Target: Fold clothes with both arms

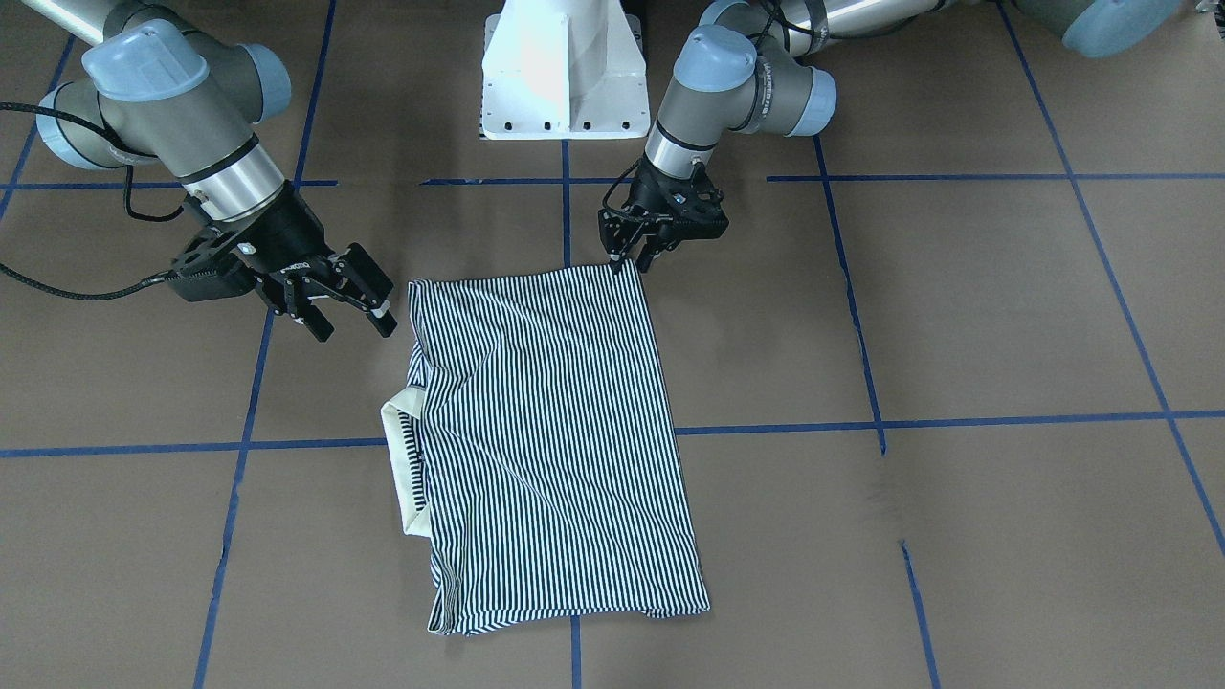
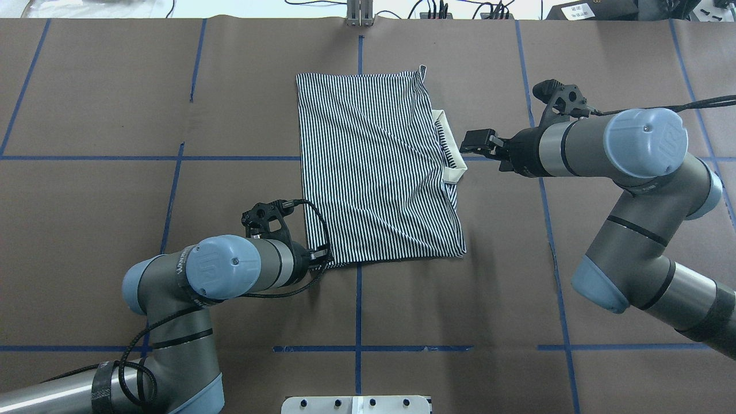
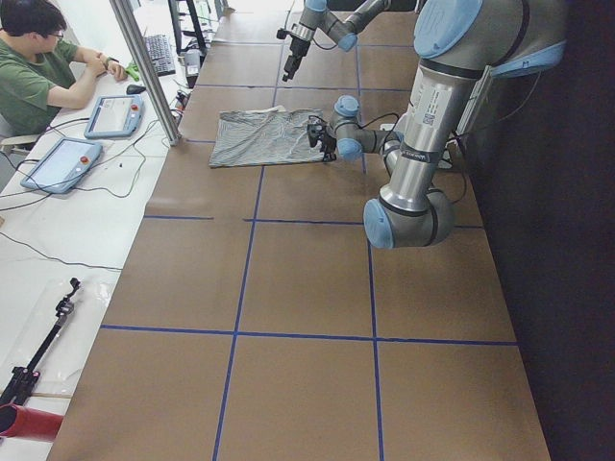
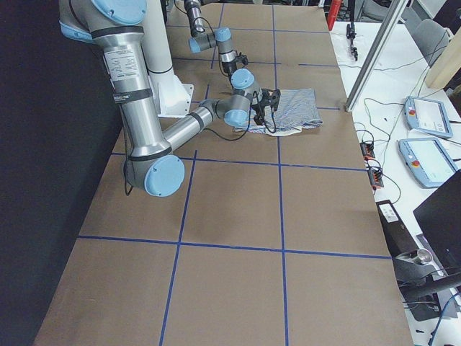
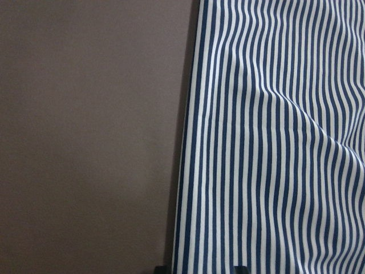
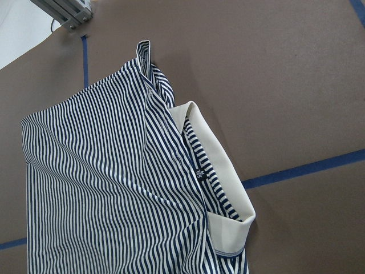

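Left end effector (image 1: 630, 260), narrowly parted, straddles a corner of the folded shirt (image 1: 555, 431) on the bench (image 1: 957, 335), seemingly to pinch it; right end effector (image 1: 352, 323) hovers wide and empty beside the collar (image 1: 394, 450).

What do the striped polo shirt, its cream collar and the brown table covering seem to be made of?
Striped polo shirt: soft knit fabric, probably cotton; it drapes and wrinkles.
Cream collar: thicker, matte knit; it holds its fold.
Brown table covering: likely matte paper or card; flat, no shine.
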`<action>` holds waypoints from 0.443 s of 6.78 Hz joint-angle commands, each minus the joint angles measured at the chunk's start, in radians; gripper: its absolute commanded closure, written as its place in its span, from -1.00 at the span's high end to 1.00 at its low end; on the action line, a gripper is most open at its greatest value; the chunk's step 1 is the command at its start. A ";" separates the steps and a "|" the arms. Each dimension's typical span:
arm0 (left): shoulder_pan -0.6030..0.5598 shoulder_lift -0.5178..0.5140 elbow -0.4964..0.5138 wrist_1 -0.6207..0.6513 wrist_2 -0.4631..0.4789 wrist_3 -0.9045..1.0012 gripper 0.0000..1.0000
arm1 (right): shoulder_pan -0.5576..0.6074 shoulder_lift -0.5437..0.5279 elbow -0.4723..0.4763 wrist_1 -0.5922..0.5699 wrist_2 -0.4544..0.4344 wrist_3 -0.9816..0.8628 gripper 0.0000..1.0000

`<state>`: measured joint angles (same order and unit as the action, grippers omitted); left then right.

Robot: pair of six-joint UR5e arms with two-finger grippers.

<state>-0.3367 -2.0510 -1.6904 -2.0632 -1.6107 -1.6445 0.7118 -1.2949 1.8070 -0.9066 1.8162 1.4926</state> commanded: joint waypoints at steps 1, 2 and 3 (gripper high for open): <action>0.001 0.000 0.001 0.000 0.002 0.000 -0.23 | 0.000 0.000 0.000 0.000 0.000 0.000 1.00; 0.001 0.000 0.001 -0.002 0.000 0.000 -0.66 | 0.000 0.000 -0.002 0.000 0.000 0.000 1.00; 0.002 0.000 0.001 -0.003 0.002 0.003 -1.00 | 0.000 0.000 -0.002 0.000 0.000 0.000 1.00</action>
<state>-0.3354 -2.0509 -1.6890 -2.0647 -1.6100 -1.6437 0.7118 -1.2947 1.8060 -0.9066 1.8162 1.4926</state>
